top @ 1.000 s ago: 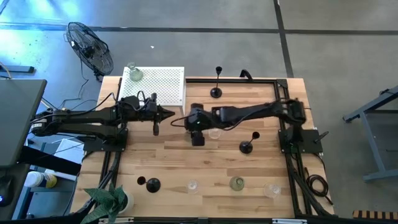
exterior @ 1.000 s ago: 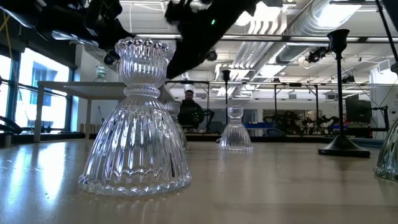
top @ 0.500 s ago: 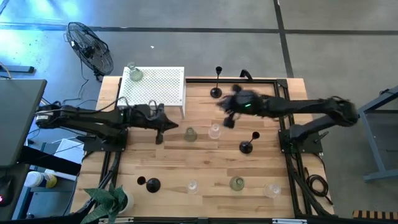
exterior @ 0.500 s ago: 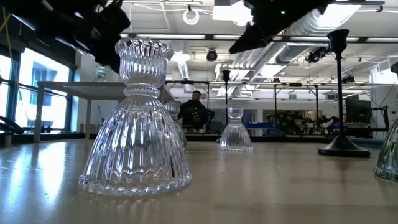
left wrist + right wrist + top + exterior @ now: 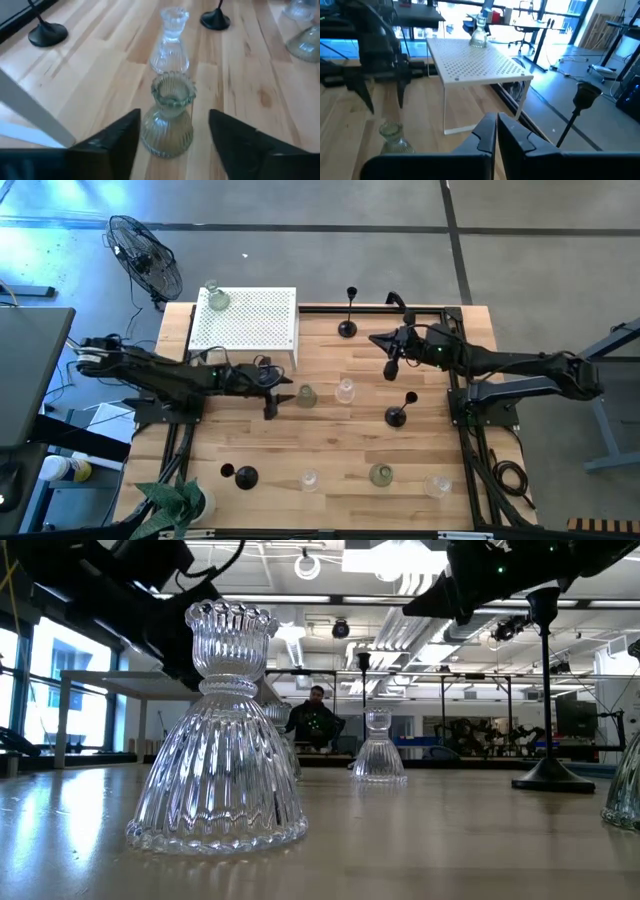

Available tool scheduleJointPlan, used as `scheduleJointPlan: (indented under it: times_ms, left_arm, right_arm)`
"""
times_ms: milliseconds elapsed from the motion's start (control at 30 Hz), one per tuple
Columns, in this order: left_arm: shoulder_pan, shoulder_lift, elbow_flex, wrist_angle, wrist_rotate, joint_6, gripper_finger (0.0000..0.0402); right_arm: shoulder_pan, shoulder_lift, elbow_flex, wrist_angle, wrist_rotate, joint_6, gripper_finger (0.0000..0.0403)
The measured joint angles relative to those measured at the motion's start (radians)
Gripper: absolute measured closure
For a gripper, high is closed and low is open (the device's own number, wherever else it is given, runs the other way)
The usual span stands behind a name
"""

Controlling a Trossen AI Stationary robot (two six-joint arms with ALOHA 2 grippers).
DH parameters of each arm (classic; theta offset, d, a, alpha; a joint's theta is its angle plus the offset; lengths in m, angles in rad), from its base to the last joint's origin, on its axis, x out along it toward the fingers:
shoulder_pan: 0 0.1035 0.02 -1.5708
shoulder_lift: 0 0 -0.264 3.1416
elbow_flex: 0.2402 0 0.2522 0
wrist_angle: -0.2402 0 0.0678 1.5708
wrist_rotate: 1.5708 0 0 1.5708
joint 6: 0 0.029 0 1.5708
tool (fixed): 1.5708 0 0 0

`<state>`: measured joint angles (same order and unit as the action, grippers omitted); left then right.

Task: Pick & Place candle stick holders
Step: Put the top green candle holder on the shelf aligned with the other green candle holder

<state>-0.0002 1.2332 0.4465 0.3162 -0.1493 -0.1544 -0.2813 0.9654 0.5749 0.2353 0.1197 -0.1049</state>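
Observation:
A greenish ribbed glass candle stick holder (image 5: 305, 395) stands on its base at the table's middle, a clear one (image 5: 345, 391) just to its right. My left gripper (image 5: 278, 394) hangs open just left of the greenish holder (image 5: 167, 117), its fingers (image 5: 117, 135) showing on either side of it without touching. My right gripper (image 5: 390, 366) is shut and empty (image 5: 496, 122), raised above the table's right half. Black holders stand at the far edge (image 5: 348, 328), right of centre (image 5: 397, 416) and near left (image 5: 246, 476).
A white perforated stand (image 5: 247, 318) at the far left carries a glass holder (image 5: 217, 300). More glass holders (image 5: 381, 474) line the near edge; one looms in the low view (image 5: 222, 730). A fan (image 5: 145, 255) stands off the table's far left corner and a plant sits on its near left corner.
My right gripper has drawn back from the table's middle toward the right edge, leaving the greenish glass holder standing in plain sight where the gripper had covered it. My left gripper has moved toward the table's right and a little nearer, up to that holder.

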Motion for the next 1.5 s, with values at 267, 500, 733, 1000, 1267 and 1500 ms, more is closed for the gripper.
scheduleJointPlan:
  times_ms: [267, 500, 733, 1000, 1267, 1500]
  left_arm:
    - [0.000, 0.145, 0.046, 0.086, -0.016, 0.000, 0.0083]
    - [0.000, 0.218, 0.107, 0.088, -0.040, 0.026, 0.0083]
    - [0.000, 0.296, 0.152, 0.104, -0.040, 0.045, 0.0124]
    - [0.000, 0.300, 0.156, 0.099, -0.041, 0.049, 0.0228]
    - [0.000, 0.241, 0.156, 0.093, -0.042, 0.049, 0.0235]
    - [0.000, 0.094, 0.156, 0.037, -0.042, 0.045, 0.0233]
  right_arm:
    - [0.000, 0.003, 0.000, 0.017, -0.005, -0.010, 0.0399]
    - [0.000, 0.003, 0.000, 0.017, -0.004, -0.015, 0.0402]
    - [0.000, 0.003, 0.000, 0.021, -0.003, -0.019, 0.0402]
    - [0.000, 0.004, 0.000, 0.023, 0.004, -0.027, 0.0402]
    - [0.001, 0.004, 0.000, 0.024, 0.004, -0.027, 0.0401]
    - [0.000, 0.004, 0.000, 0.024, 0.004, -0.025, 0.0401]
